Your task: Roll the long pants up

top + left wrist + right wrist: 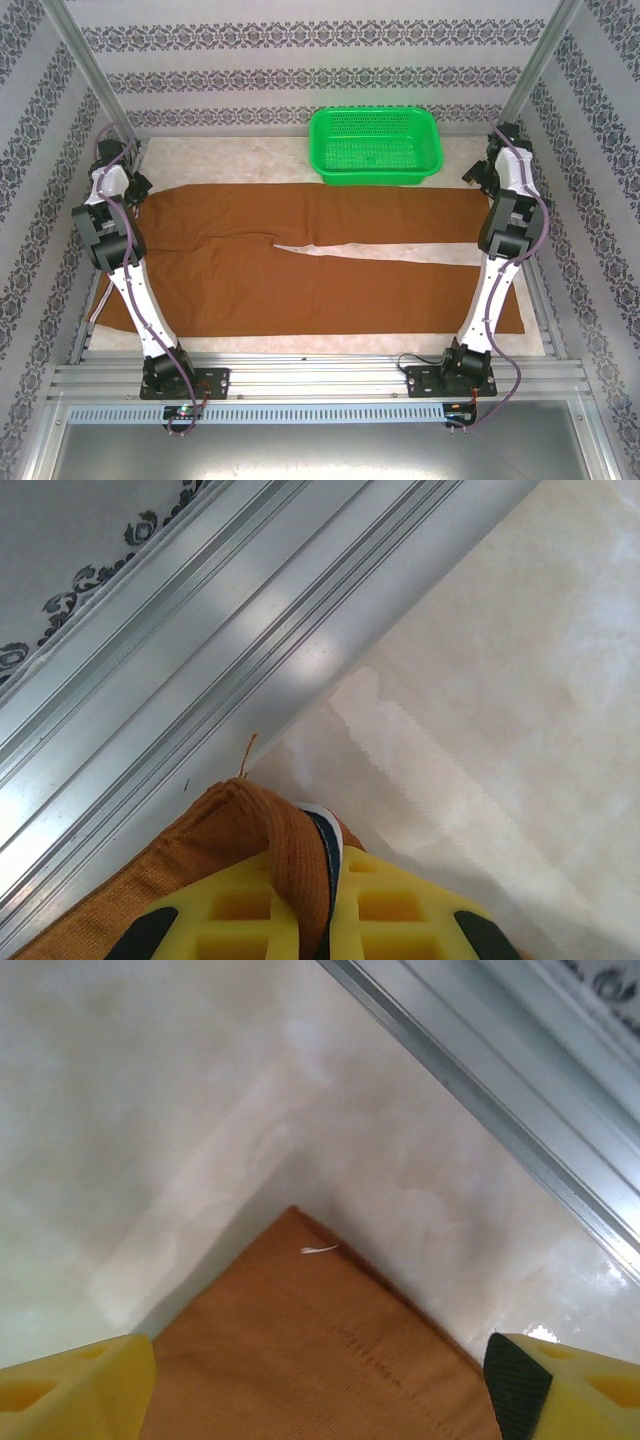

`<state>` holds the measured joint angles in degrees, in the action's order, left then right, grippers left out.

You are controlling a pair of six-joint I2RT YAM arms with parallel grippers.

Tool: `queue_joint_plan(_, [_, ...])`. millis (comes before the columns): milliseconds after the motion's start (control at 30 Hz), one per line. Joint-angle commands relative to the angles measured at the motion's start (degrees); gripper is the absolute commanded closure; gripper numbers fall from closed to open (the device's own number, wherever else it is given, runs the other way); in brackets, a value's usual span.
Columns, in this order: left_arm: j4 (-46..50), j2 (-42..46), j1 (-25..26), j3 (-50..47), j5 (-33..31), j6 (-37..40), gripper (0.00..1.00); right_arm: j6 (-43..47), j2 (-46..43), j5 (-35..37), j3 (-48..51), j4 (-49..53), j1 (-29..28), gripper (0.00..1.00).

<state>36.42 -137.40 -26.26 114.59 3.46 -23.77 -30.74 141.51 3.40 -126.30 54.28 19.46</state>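
Rust-brown long pants (pixel 300 270) lie flat across the pale table (pixel 250 165), waist at the left and both legs running right, just in front of the green basket (pixel 375 112); the left gripper (pixel 330 905) is clamped on a fold of the waist edge beside the aluminium rail (pixel 250 630), its yellow fingers (pixel 400 910) pinched tight on the cloth; the right gripper (pixel 320 1385) hovers with jaws wide over the far leg's hem corner (pixel 300 1230), apparently not touching it; the step in hand looks like securing both ends to straighten the cloth before rolling; to do it well, the right jaws should straddle the corner squarely, come down until one finger slips under the cloth, then close; a gentle pull apart would flatten wrinkles, while a hard tug risks dragging the waist out of the left grip
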Motion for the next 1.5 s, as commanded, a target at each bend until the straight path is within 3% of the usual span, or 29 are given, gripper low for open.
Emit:
queue_joint_plan(0, [2.86, 1.41, 0.16, -1.29, 1.83, 1.19, 1.00, -1.76, 2.04, -3.93, -2.28, 4.17, 0.62, 0.13])
queue_joint_plan(567, [2.92, 1.35, 0.35, -1.08, 2.15, 0.56, 1.00, -0.55, 10.38, -5.94, -15.42, 8.95, 0.97, 0.18])
queue_joint_plan(700, [3.47, 0.98, 0.28, -0.42, 2.24, 0.40, 1.00, -1.07, 12.03, -10.79, -15.87, 8.52, 1.69, 0.37])
queue_joint_plan(767, [3.60, 0.90, 0.30, -0.23, 2.35, 0.38, 1.00, -1.42, 12.87, -13.96, -15.90, 8.21, 2.31, 0.67])
queue_joint_plan(867, [3.87, 0.96, 0.31, -0.24, 2.34, 0.40, 1.00, -1.62, 13.05, -15.47, -15.21, 8.52, 3.02, 1.00])
queue_joint_plan(1267, [1.64, 5.62, 0.38, -6.68, 0.07, -0.40, 1.00, -1.79, -7.13, -11.76, 13.39, -5.17, 4.62, 1.00])
queue_joint_plan(1433, [3.22, 5.75, 0.33, -3.98, 1.20, -0.50, 1.00, -0.62, -5.98, -8.03, 9.55, -0.61, 5.09, 1.00])
queue_joint_plan(1467, [3.98, 5.47, 0.39, -3.06, 1.19, -0.31, 1.00, -0.62, -4.93, -8.05, 7.78, 1.22, 5.14, 0.90])
